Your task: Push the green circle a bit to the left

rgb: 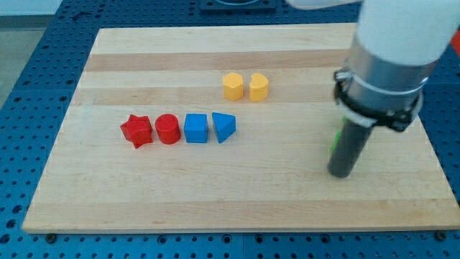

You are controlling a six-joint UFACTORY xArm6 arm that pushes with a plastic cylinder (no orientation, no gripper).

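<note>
Only a sliver of a green block (334,139) shows at the left side of my dark rod, near the board's right side; its shape cannot be made out. My tip (340,173) rests on the board just below and right of that green sliver, not touching the block. The rod and the white arm above hide most of the green block.
A row of a red star (136,130), red cylinder (167,129), blue cube (195,128) and blue triangle (223,126) lies left of centre. Two yellow blocks (233,85) (259,86) sit above. The wooden board (215,194) ends close to the right of the arm.
</note>
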